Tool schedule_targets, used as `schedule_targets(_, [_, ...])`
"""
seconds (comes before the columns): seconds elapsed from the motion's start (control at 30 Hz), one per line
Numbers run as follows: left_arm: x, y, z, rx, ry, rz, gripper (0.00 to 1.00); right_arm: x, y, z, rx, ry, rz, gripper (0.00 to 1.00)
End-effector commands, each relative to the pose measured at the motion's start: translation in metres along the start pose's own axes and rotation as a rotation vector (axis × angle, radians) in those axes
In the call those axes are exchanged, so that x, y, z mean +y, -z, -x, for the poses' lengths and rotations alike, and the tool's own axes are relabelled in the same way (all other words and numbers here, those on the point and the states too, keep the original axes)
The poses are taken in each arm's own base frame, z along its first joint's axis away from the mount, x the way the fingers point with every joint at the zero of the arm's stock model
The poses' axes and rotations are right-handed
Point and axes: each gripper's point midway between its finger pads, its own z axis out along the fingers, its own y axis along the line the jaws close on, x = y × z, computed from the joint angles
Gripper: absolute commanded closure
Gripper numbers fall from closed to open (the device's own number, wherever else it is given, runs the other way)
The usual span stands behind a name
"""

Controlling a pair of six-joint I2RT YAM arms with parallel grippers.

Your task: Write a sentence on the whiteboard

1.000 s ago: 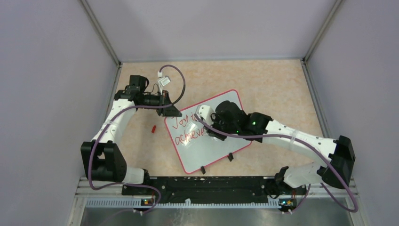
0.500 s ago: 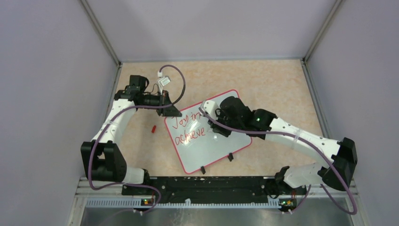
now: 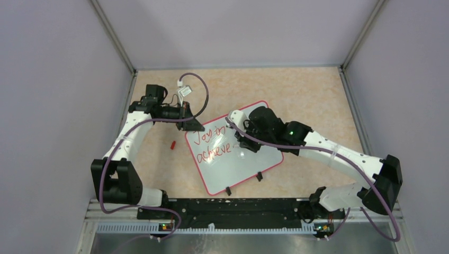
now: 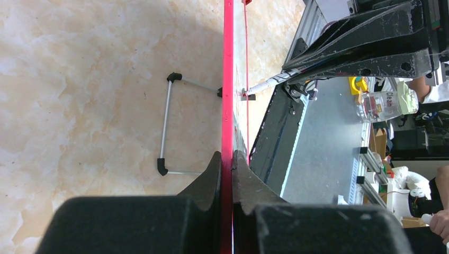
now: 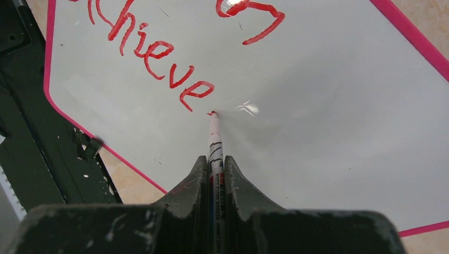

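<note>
The whiteboard (image 3: 238, 164) on the counter (image 3: 307, 95) is clamped edgewise by the left fingers (image 4: 214, 177). The marker (image 5: 214, 140), grasped by the right fingers (image 5: 197, 177), is now advanced beyond "achieve"; the sentence (image 5: 153, 53) is judged unfinished.

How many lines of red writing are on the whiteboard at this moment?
2. The upper line, "Joy in", is near the far edge of the whiteboard; the lower line, "achieve", is just below. The right arm may hide more.
</note>
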Motion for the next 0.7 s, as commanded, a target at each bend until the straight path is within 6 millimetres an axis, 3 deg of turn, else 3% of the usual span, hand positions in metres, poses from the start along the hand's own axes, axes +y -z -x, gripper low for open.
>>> schedule_targets(0.0, [0.017,0.004,-0.005,0.016,-0.039,0.101,1.00,-0.011,0.008,0.036,-0.107,-0.003,-0.038,1.00])
schedule_targets(0.33, [0.017,0.003,-0.005,0.017,-0.036,0.101,1.00,-0.009,0.010,0.047,-0.127,-0.004,-0.019,1.00])
schedule_targets(0.67, [0.017,0.004,-0.005,0.018,-0.039,0.101,1.00,-0.013,-0.002,0.028,-0.077,0.002,-0.044,1.00])
